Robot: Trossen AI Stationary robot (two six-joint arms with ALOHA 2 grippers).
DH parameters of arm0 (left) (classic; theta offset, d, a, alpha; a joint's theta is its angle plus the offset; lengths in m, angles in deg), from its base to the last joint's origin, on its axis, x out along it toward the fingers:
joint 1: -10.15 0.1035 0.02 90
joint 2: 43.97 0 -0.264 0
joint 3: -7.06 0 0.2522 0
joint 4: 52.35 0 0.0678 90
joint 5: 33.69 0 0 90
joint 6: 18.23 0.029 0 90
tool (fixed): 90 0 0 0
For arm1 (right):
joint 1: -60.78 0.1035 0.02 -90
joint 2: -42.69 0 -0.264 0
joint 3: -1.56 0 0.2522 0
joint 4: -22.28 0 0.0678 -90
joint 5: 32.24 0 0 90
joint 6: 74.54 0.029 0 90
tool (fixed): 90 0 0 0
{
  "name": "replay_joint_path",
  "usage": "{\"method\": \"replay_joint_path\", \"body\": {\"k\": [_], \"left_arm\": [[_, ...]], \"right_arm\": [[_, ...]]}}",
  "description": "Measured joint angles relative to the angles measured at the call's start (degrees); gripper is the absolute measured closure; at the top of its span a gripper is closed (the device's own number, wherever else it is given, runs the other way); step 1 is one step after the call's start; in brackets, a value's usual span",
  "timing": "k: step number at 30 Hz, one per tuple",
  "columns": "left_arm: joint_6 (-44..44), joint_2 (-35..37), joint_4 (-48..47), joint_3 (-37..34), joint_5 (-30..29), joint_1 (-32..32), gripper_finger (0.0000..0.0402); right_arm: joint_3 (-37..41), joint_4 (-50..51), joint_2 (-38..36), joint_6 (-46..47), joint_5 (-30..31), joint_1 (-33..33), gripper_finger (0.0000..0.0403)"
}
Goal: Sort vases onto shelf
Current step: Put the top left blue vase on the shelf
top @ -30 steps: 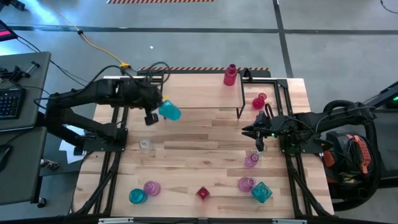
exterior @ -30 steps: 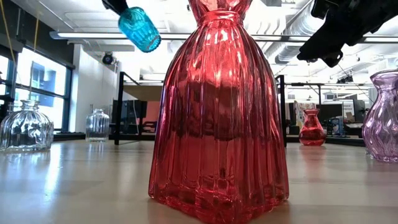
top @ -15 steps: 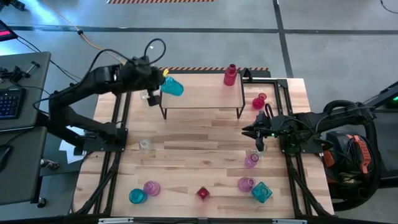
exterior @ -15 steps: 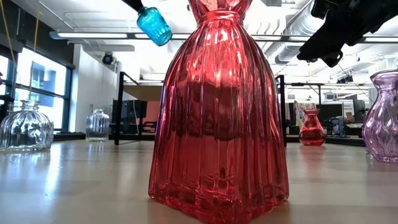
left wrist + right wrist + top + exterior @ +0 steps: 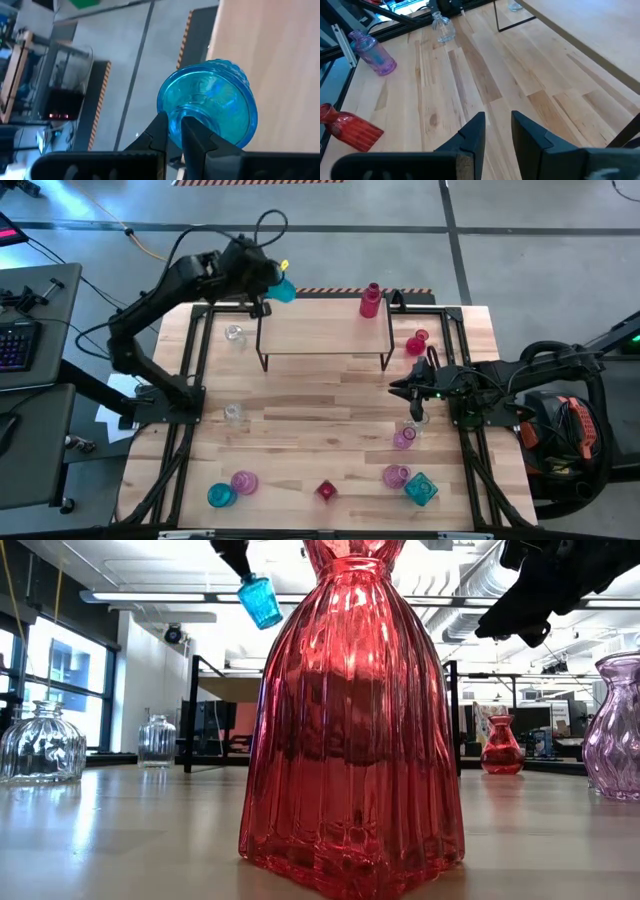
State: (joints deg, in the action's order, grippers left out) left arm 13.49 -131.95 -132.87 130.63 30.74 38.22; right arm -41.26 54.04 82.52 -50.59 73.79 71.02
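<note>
The large wooden slat table [image 5: 330,430] is filling the middle of the high view, with the two dark arms reaching in from either side. Near its far edge the shelf [image 5: 325,328], a low rectangular stand with a light wood top and thin black metal legs, is standing with a pink bottle-shaped glass vase [image 5: 371,300] upright at its far right corner.

The left gripper [image 5: 268,288] is hanging in the air over the shelf's far left corner, clamped shut on the rim of a teal-blue ribbed glass vase [image 5: 283,289]; the left wrist view is showing the two dark fingers [image 5: 192,137] pinching the lip of that vase [image 5: 212,102], and the low view is showing it [image 5: 260,601] tilted high above the tabletop. The right gripper [image 5: 418,415] is waiting over the table's right side, its fingers [image 5: 472,135] standing apart and holding nothing, just above a pale pink round vase [image 5: 404,438].

Other vases are sitting spread over the table, some close together: a red vase [image 5: 417,342] just right of the shelf, a small clear glass vase [image 5: 234,334] left of it, another clear one [image 5: 233,414] nearer the middle, and along the near edge a teal round vase [image 5: 220,496], a pink round vase [image 5: 244,481], a red faceted vase [image 5: 326,490], a pink vase [image 5: 395,476] and a teal faceted vase [image 5: 421,488].
</note>
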Motion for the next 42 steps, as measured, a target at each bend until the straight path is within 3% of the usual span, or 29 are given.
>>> {"method": "replay_joint_path", "body": {"k": [7,16,26,42], "left_arm": [[-0.01,-7.38,-7.58,7.57,0.09,3.14,0.0382],[1.01,-14.32,-11.7,8.95,1.5,4.96,0.0382],[0.03,-16.79,-13.03,8.93,5.7,6.21,0.0382],[-0.78,-18.67,-15.09,8.93,5.95,6.63,0.0382]], "right_arm": [[0.0,0.0,0.0,-0.01,0.0,0.0,0.0329],[0.0,0.13,0.0,-0.01,-0.02,0.0,0.0329],[0.0,0.14,0.0,-0.55,-0.03,0.0,0.0329],[0.0,0.22,0.0,-0.88,-0.09,0.0,0.0329]]}}
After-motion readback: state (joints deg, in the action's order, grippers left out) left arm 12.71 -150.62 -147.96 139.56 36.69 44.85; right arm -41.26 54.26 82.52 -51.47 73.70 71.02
